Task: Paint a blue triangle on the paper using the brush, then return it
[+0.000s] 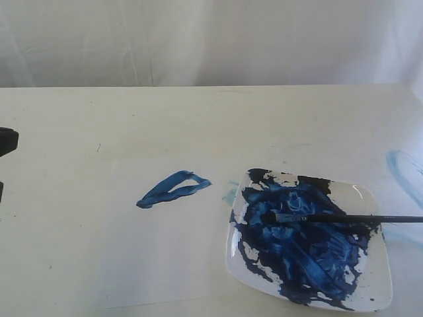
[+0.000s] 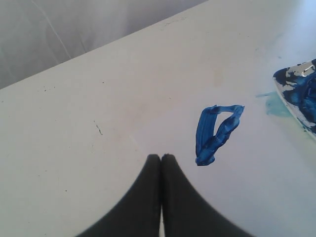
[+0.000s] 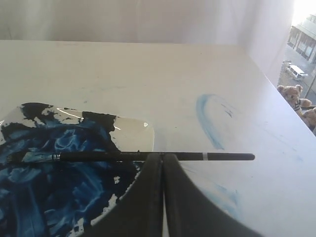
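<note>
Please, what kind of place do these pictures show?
Probably an indoor painting test bench: a cream table before a white curtain, with a paint-smeared plate, a brush and a blue triangle on paper.

No text, label, brand, number or sign can be read on the brush (image 3: 98, 156), the white plate (image 1: 370, 198), the paper (image 1: 165, 264) or the table (image 1: 198, 112)

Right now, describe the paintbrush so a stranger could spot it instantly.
On the cream table, find the square white plate smeared dark blue. The brush lies across it, a long thin black stick, the one straight dark line among blue smears.
</note>
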Action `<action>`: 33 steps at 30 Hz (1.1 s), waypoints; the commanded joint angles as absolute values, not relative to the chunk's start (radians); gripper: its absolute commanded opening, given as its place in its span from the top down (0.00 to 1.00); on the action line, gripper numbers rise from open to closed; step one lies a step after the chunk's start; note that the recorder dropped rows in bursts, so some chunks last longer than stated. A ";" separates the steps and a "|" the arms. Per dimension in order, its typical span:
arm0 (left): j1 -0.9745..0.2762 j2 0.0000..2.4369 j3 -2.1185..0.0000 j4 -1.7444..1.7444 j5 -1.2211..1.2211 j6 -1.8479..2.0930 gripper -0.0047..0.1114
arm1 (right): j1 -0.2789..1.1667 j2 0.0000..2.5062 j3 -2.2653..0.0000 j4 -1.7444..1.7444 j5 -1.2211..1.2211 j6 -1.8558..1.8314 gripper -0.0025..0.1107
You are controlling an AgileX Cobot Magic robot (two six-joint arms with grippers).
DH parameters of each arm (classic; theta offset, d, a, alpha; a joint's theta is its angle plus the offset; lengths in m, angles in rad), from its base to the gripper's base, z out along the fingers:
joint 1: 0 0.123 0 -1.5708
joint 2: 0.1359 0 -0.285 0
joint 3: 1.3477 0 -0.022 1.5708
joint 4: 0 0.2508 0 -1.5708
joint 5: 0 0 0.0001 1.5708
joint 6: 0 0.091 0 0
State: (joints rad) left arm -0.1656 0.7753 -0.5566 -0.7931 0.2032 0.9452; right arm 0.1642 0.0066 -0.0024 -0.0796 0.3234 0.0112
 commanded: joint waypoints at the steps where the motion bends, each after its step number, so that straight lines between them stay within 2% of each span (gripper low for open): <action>1: -0.161 0.770 -0.549 -0.813 0.204 0.941 0.96 | 0.167 0.000 0.000 -0.083 0.317 0.019 0.98; 10: -0.165 0.754 -0.549 -0.805 0.202 0.941 0.96 | 0.167 0.000 0.000 -0.083 0.317 0.022 0.98; 21: 0.005 0.359 -0.549 -0.805 0.201 0.941 0.96 | 0.167 0.000 0.000 -0.083 0.317 0.022 0.98; 33: 0.088 0.040 -0.549 -0.822 0.200 0.939 0.96 | 0.167 0.000 0.000 -0.083 0.317 0.022 0.98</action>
State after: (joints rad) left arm 0.0798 0.0860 -0.5547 -0.7931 0.2012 0.9452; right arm 0.1642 0.0066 -0.0024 -0.0796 0.3260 0.0213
